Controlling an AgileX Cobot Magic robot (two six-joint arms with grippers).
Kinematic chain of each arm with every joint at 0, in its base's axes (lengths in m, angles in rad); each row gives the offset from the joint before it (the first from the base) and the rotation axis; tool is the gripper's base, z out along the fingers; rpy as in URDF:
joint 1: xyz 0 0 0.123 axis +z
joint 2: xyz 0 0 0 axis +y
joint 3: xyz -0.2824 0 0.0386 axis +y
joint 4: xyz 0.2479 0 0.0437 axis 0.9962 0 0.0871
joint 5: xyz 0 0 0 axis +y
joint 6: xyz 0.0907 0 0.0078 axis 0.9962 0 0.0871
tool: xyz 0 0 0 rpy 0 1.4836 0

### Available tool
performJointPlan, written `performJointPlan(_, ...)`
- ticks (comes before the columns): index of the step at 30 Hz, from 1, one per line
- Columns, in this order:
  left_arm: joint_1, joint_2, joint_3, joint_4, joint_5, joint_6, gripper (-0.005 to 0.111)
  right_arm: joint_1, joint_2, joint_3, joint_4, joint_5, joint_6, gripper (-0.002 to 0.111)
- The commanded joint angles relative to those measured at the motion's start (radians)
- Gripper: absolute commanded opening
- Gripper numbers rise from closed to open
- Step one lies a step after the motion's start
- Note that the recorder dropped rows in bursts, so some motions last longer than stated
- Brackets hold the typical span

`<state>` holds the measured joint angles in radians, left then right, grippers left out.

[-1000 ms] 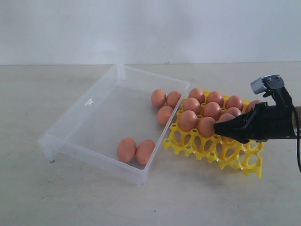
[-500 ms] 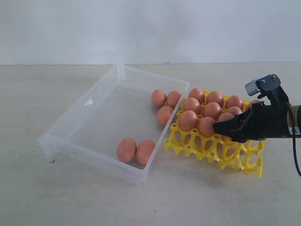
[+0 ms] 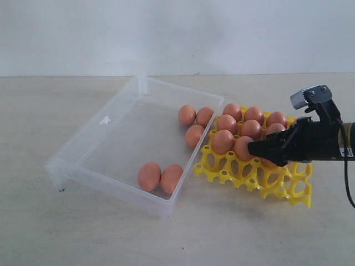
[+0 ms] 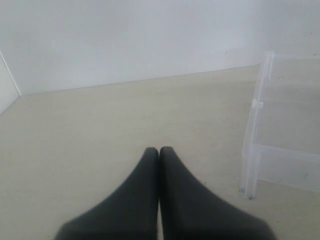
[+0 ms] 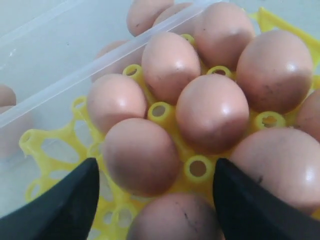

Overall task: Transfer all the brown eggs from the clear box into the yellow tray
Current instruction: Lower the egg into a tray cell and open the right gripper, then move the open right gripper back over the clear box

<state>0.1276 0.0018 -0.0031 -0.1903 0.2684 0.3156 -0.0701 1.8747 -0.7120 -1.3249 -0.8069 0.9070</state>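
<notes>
5 brown eggs point(image 3: 149, 175) sit in the clear box point(image 3: 127, 145), yellow tray point(image 3: 277, 185) at its 3 o'clock; right gripper point(image 5: 155, 167) spread wide, seemingly empty; left gripper point(image 4: 159, 150) closed, empty.

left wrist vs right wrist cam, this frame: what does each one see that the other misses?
Left wrist only: the left gripper, shut, over bare table. Right wrist only: the right gripper, open, just above brown eggs seated in the yellow tray. Both: part of the clear box, seen in the right wrist view as a wall beside the tray.
</notes>
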Motion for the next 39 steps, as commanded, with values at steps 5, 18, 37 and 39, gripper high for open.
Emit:
performJointPlan(5,-0.001,-0.002,0.003,-0.004,-0.009,-0.009,-0.004,0.000,-0.213,0.002,-0.059,-0.070,0.199,0.063)
performJointPlan(18,-0.001,-0.002,0.003,-0.004,-0.007,-0.009,-0.004,0.332,-0.455,0.000,-0.041,0.000,0.265,0.000)
performJointPlan(37,-0.001,-0.002,0.003,-0.004,-0.011,-0.009,-0.004,0.806,-0.519,-0.308,0.456,1.657,-0.223,0.000)
performJointPlan(39,-0.001,-0.002,0.003,-0.004,-0.011,-0.009,-0.004,0.803,-0.514,-0.355,0.552,1.673,-0.369,0.000)
